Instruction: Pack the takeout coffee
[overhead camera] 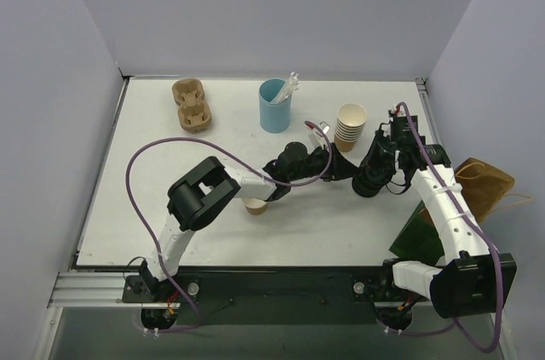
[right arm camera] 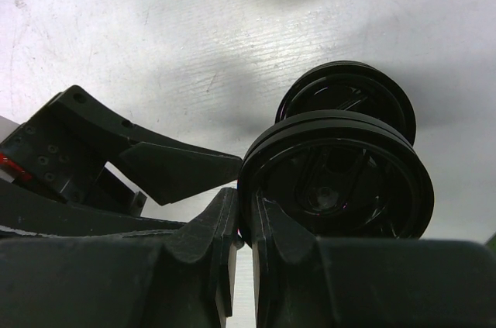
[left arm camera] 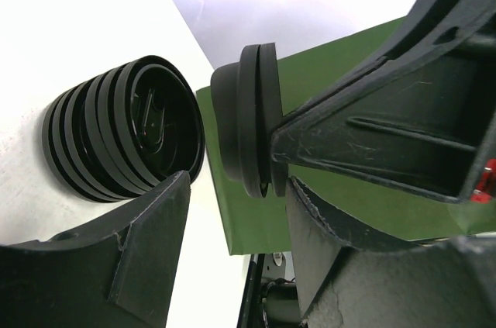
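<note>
A tan-brown paper cup [overhead camera: 255, 206] stands on the table, partly under my left forearm; its top is hidden. My right gripper [overhead camera: 375, 171] [right arm camera: 246, 208] is shut on the rim of a black lid [right arm camera: 338, 182], which may be two lids stuck together, held on edge just in front of a stack of black lids [right arm camera: 349, 94] [left arm camera: 120, 138]. My left gripper [overhead camera: 337, 166] [left arm camera: 236, 184] is open, its fingertips just short of the held lid [left arm camera: 249, 130]. The green bag [overhead camera: 421, 237] [left arm camera: 333, 68] lies at the right.
A stack of cream paper cups [overhead camera: 351, 126] stands behind the grippers, with a light-blue cup holding white sticks [overhead camera: 274, 105] to its left. A brown cup carrier [overhead camera: 192, 105] sits at the back left. The brown inside of the green bag [overhead camera: 485, 185] shows at the right edge.
</note>
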`<state>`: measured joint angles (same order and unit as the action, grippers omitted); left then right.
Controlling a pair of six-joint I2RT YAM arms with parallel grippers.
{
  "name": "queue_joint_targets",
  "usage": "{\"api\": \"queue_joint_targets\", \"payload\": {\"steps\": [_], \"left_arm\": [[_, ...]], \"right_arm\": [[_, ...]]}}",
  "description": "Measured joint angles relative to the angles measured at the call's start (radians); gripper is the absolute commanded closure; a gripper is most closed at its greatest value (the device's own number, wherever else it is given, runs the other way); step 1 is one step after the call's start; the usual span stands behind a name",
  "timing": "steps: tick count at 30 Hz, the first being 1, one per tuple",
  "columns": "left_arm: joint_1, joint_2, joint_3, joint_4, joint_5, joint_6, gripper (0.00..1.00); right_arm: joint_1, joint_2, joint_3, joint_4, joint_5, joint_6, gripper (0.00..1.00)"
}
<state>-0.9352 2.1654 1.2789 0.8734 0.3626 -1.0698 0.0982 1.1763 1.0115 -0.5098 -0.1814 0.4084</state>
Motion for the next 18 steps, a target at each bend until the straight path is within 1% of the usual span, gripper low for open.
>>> {"api": "queue_joint_targets", "payload": {"steps": [18], "left_arm": [[-0.011,0.016,0.012,-0.005,-0.017,0.014,0.38]], "right_arm": [[-0.003,0.013,-0.017,0.025,-0.011,0.008,0.91]]}}
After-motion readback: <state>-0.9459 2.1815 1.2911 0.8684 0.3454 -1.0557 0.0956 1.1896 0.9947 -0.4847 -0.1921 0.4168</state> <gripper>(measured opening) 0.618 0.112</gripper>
